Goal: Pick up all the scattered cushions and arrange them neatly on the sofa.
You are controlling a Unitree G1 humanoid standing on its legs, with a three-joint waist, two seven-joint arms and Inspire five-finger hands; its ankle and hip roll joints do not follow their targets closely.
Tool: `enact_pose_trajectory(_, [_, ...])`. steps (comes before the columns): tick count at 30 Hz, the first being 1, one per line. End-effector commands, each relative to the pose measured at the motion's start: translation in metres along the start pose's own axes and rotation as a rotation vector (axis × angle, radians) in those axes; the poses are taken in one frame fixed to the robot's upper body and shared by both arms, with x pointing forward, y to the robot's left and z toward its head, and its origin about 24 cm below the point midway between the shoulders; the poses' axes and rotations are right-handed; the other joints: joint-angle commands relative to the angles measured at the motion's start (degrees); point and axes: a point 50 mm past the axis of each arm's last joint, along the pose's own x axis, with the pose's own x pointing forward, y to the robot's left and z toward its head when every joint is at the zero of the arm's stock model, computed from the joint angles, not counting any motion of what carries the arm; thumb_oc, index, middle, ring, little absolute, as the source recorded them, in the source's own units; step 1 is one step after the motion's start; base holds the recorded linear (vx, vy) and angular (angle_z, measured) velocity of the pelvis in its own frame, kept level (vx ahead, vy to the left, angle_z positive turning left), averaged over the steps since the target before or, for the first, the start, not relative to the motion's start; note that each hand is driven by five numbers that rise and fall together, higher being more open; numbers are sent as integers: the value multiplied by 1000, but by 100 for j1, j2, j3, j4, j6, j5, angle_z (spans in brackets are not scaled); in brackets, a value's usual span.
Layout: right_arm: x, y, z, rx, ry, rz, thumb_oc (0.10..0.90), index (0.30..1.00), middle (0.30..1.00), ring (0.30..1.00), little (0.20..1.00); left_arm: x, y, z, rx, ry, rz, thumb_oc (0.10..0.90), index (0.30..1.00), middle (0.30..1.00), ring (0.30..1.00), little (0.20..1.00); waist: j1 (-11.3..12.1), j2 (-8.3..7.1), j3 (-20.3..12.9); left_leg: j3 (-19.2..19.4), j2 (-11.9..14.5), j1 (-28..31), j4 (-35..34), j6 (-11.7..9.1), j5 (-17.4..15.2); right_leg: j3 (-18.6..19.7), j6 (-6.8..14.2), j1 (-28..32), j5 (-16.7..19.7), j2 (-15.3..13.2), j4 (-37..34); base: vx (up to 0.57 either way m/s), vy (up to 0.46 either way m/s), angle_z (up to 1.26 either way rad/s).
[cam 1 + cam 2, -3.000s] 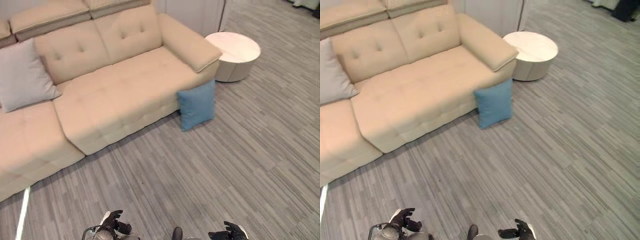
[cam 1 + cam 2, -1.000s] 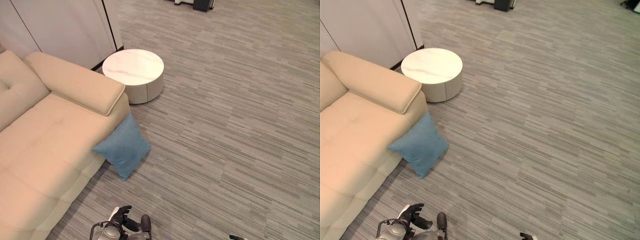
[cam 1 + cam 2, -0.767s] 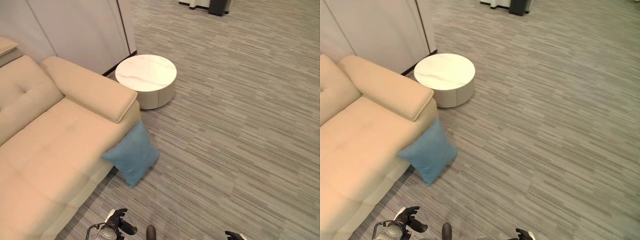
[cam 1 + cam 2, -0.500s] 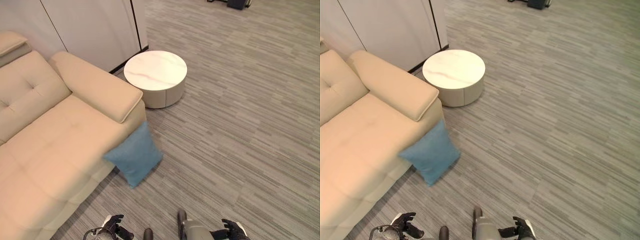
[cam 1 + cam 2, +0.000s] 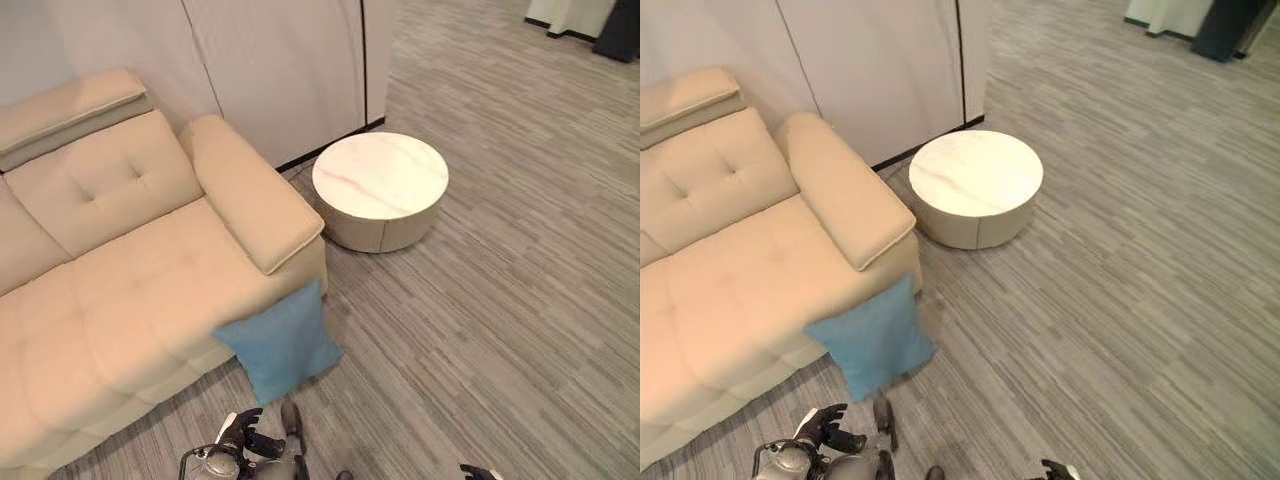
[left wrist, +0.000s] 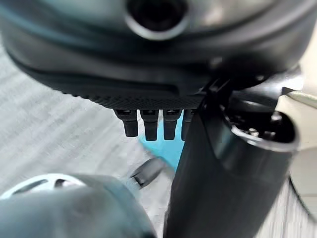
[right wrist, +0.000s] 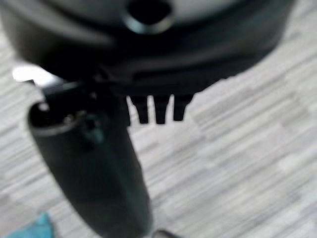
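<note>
Since the earlier pictures the camera has swung, so more of the sofa's back and headrest shows; the cushion and round table lie as before relative to the sofa, and both hands stay low at the view's bottom edge. Left hand point(image 5: 243, 434): dark, fingers loosely spread, holding nothing, hanging above the floor just in front of the cushion. Right hand point(image 5: 1055, 470): fingers straight in its wrist view, nothing in its grasp, over bare floor well apart from the cushion. Blue cushion point(image 5: 281, 343): square, standing tilted on one corner on the floor, leaning against the sofa's front at the armrest end, touching the seat's front edge. Sofa point(image 5: 130, 300): cream, tufted, with its armrest point(image 5: 250, 205) running from back to front corner and a raised headrest point(image 5: 70, 108) along the back edge. Round table point(image 5: 380, 190): white marbled top, pale drum base, on the floor just beside the armrest. Floor point(image 5: 520, 330): grey striped carpet. White cabinet doors point(image 5: 280, 70): behind the sofa and table.
</note>
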Motion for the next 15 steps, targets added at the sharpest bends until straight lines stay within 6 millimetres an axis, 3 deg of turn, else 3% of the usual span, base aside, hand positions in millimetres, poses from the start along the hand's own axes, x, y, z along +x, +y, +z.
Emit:
enact_pose_trajectory(1, [0,-20,-1,6,-32,-55,800,900,900,900,900,-6,1,-29,32,106,5,800,900,900,900,900,-33,191,-159,-512,188,894,818,-273,-650,592,67,-281,-426,-757,976,497,216,-40])
enact_pose_trajectory(3, [1,-18,6,-1,-54,-43,800,900,900,900,900,-5,5,-25,25,95,20,800,900,900,900,900,16,174,-176,-547,84,1078,695,-101,-782,517,355,-689,-138,-982,1902,197,139,-52])
enact_pose_trajectory(4, [1,-18,6,-1,-54,-43,800,900,900,900,900,-5,5,-25,25,95,20,800,900,900,900,900,17,175,-181,-547,86,1073,695,-101,-782,518,354,-693,-136,-981,1901,117,104,-7])
enact_pose_trajectory(5, [2,-16,14,-1,-80,-38,800,900,900,900,900,-3,10,-17,28,66,31,800,900,900,900,900,-29,180,-70,-655,38,1223,661,-15,-830,556,504,-1065,178,-1111,2657,103,70,26])
enact_pose_trajectory(6, [2,-16,16,4,-86,-36,800,900,900,900,900,-2,12,-15,28,58,35,800,900,900,900,900,-37,223,-64,-715,61,1302,613,-1,-852,555,530,-1204,226,-1130,2776,153,79,63])
enact_pose_trajectory(9, [2,-15,17,0,-89,-34,800,900,900,900,900,-2,13,-14,28,51,39,800,900,900,900,900,-66,262,-61,-892,40,1479,472,-18,-865,588,428,-1307,81,-1122,2699,108,-5,90])
enact_pose_trajectory(12, [2,-14,20,13,-96,-28,800,900,900,900,900,0,14,-9,45,36,38,800,900,900,900,900,-227,230,-28,-1355,-74,1674,376,-51,-842,1306,283,-1570,6,-639,1972,131,-57,82])
enact_pose_trajectory(13, [2,-14,20,13,-96,-28,800,900,900,900,900,0,14,-10,45,36,38,800,900,900,900,900,-230,230,-15,-1359,-73,1690,378,-51,-849,1303,283,-1551,1,-638,1970,65,-65,73])
enact_pose_trajectory(14, [2,-13,20,28,-96,-23,800,900,900,900,900,0,14,-8,63,34,33,800,900,900,900,900,-286,151,18,-1590,-171,1728,417,-59,-873,1662,243,-1634,141,-429,1637,48,-57,89])
enact_pose_trajectory(15, [2,-12,18,31,-90,-21,800,900,900,900,900,0,14,-9,69,38,29,800,900,900,900,900,-287,118,18,-1664,-215,1742,419,-59,-885,1676,206,-1561,146,-398,1489,35,-84,84])
